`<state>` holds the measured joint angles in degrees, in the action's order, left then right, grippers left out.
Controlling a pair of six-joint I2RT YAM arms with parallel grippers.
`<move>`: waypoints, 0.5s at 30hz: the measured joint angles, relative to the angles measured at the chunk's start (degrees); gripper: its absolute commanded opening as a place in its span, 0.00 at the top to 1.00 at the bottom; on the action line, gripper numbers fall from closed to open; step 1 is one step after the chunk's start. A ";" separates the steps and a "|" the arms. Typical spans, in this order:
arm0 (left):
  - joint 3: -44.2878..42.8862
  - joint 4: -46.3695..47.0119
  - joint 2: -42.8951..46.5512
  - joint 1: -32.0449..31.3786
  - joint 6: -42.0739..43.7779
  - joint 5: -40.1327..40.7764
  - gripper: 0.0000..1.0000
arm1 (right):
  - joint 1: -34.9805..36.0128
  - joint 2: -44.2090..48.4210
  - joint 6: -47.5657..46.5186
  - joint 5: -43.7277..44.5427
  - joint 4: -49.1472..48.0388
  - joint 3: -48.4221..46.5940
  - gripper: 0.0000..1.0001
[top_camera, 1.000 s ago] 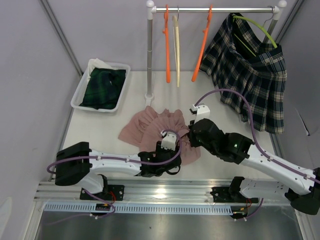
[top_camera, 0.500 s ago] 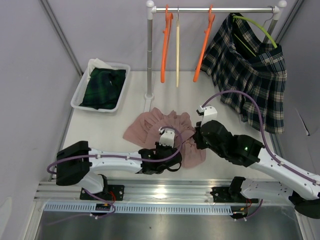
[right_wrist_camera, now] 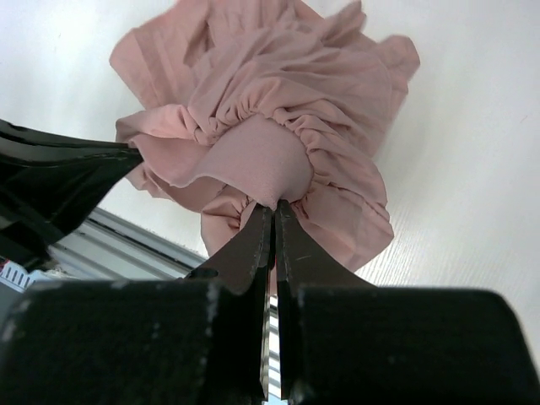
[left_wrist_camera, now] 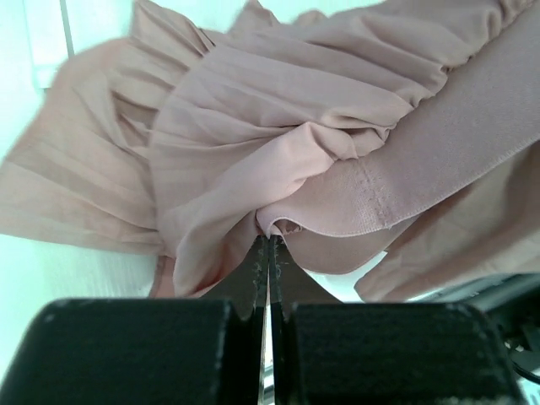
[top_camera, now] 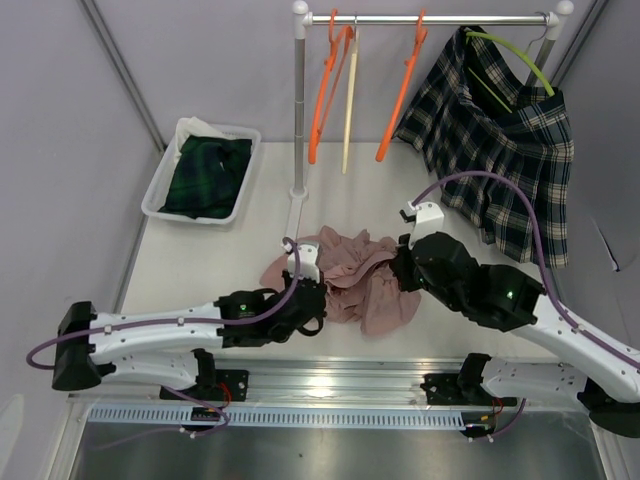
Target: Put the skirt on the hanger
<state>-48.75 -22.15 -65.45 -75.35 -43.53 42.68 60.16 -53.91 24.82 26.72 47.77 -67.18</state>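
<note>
Both arms are on the pink skirt [top_camera: 350, 272] now, at centre frame in the top view, bunched up on the white table [top_camera: 215, 255]. The left gripper [left_wrist_camera: 268, 246] is pinched tight on a fold at the edge of the elastic waistband [left_wrist_camera: 439, 160], and the right gripper [right_wrist_camera: 274, 209] is clamped shut on the band's other side, smooth fabric bulging just above its tips. I'd say that's deliberate: two grips on the waistband let the arms spread it and carry it to the rail [top_camera: 430, 18] at the top, where the empty hangers [top_camera: 399, 100] wait beside a plaid skirt [top_camera: 510, 170] already hung at upper right. Compare a second ago: the skirt lay spread flat like a fan, and the left jaws stood apart above its lower edge. They've since snapped closed, and the cloth has been gathered into a crumpled heap between the two wrists. The left arm has stretched out low across the bottom left, the right wrist has drifted toward the right, and those hangers have swung, their lower ends now kicked leftward.
</note>
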 measured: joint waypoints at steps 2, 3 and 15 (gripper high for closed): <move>-0.07 -0.98 2.54 0.00 0.24 -0.50 1.00 | 0.00 -0.33 -0.59 -0.11 0.76 -1.42 1.00; -0.17 -1.68 4.02 0.00 0.48 -0.76 1.00 | 0.00 -0.61 -1.09 -0.15 1.14 -2.38 1.00; -10.95 -12.26 13.40 9.68 1.20 -3.61 1.00 | -6.12 -3.04 -9.94 -3.69 3.13 -9.25 1.00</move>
<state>-59.70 -34.41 -52.05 -65.67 -42.33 39.07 54.04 -56.95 14.87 23.03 50.89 -76.42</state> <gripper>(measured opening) 0.003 0.012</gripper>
